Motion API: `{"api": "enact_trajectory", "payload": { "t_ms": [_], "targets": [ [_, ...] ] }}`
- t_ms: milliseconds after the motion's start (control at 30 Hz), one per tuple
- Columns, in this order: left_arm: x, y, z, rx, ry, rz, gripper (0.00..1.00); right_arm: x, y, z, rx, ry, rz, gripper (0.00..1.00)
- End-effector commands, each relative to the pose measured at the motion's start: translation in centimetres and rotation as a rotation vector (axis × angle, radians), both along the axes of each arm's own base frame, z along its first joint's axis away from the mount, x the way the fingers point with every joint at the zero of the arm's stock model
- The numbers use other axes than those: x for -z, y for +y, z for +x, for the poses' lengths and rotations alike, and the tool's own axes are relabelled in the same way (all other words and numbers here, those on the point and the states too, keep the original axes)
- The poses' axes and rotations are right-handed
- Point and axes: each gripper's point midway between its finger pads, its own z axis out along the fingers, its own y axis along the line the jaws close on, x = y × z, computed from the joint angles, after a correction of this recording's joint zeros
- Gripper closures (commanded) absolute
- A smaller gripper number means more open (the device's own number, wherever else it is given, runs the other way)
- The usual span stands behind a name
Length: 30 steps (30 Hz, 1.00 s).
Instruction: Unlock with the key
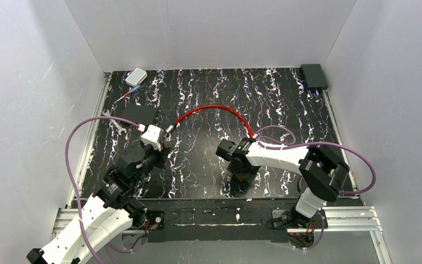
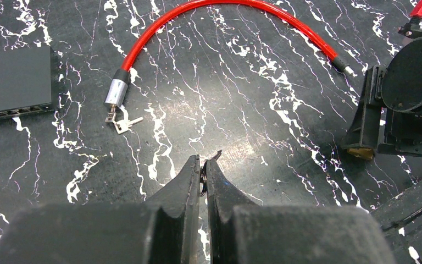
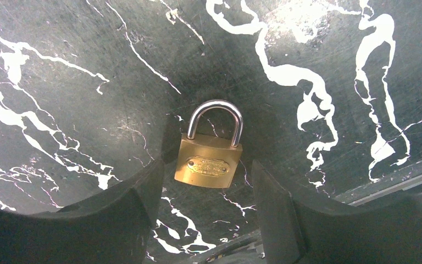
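Note:
A brass padlock (image 3: 209, 159) with a closed steel shackle lies flat on the black marbled table (image 3: 60, 110). My right gripper (image 3: 204, 184) is open just above it, one finger on each side of the lock's body, not touching. In the left wrist view the padlock (image 2: 361, 152) shows as a brass corner under the right gripper (image 2: 382, 132). My left gripper (image 2: 203, 163) is shut on a small key (image 2: 217, 155); its ring sits between the pads and its tip sticks out in front. In the top view the left gripper (image 1: 162, 155) is left of the right gripper (image 1: 242, 171), and the padlock is hidden.
A red cable lock (image 1: 214, 110) curves across the middle of the table, its metal barrel (image 2: 116, 91) with spare keys (image 2: 122, 124) at the left end. A flat black box (image 1: 137, 114), a wrench (image 1: 115, 122), a white box (image 1: 136, 76) and a black box (image 1: 314, 76) lie around the edges.

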Motion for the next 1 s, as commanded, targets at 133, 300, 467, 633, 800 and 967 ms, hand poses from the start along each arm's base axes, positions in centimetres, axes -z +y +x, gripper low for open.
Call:
{"api": "enact_trajectory", "payload": {
  "t_ms": [133,300,467,633,800,967],
  "targets": [
    [-0.3,0.3,0.1,-0.011,-0.021,0.004,1.00,1.0,-1.2,0.4,0.021,-0.007,-0.063,0.36],
    [-0.3,0.2,0.2,-0.011,-0.022,0.003,1.00,1.2,-1.3,0.3,0.021,-0.003,-0.062,0.48],
    [-0.3,0.2,0.1,-0.009,-0.024,0.002,1.00,1.5,-1.2,0.4,0.017,-0.004,-0.058,0.62],
    [-0.5,-0.1,0.0,0.008,-0.026,-0.012,1.00,1.3,-1.0,0.5,0.010,-0.012,-0.048,0.81],
    [-0.6,-0.4,-0.3,0.023,-0.022,-0.033,1.00,-0.6,-0.8,1.6,0.018,-0.091,-0.002,0.99],
    [-1.3,-0.6,-0.9,0.037,-0.019,-0.074,1.00,-4.0,-0.7,2.9,0.054,-0.212,0.079,0.99]
  ]
}}
